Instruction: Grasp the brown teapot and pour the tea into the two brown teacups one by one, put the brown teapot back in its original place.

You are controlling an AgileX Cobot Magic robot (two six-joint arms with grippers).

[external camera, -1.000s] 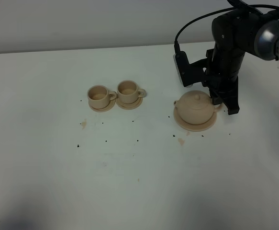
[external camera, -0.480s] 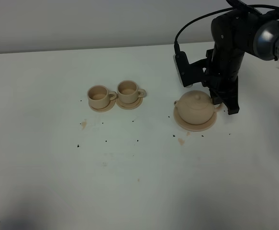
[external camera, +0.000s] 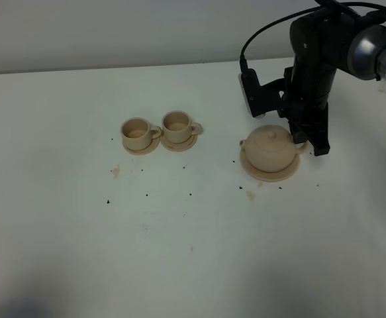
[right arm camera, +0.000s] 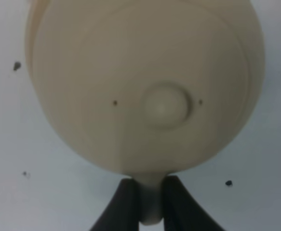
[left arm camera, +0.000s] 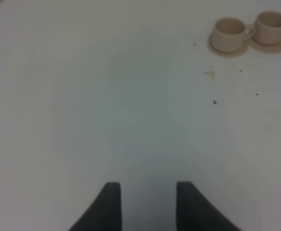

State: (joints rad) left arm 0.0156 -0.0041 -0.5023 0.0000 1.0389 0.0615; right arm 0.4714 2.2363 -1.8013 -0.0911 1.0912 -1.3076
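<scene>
The brown teapot (external camera: 271,149) stands upright with its lid on, on its flat round saucer plate (external camera: 267,176) at the right of the table. My right gripper (external camera: 305,142) reaches down at the right side of the teapot. In the right wrist view its fingers (right arm camera: 126,202) press both sides of the loop handle (right arm camera: 151,211) of the teapot (right arm camera: 145,82). The two brown teacups (external camera: 137,132) (external camera: 178,124) stand on small saucers at the centre left. My left gripper (left arm camera: 147,202) is open and empty over bare table, with the cups (left arm camera: 229,32) (left arm camera: 271,26) far ahead of it.
The white table (external camera: 179,252) carries small dark specks and two tan stains (external camera: 116,171) (external camera: 250,195). A grey wall runs along the table's back edge. The right arm's black cable loops above the teapot.
The right arm's upper part has shifted slightly up and to the left. The teapot still sits on its saucer plate and the cups have not moved.
</scene>
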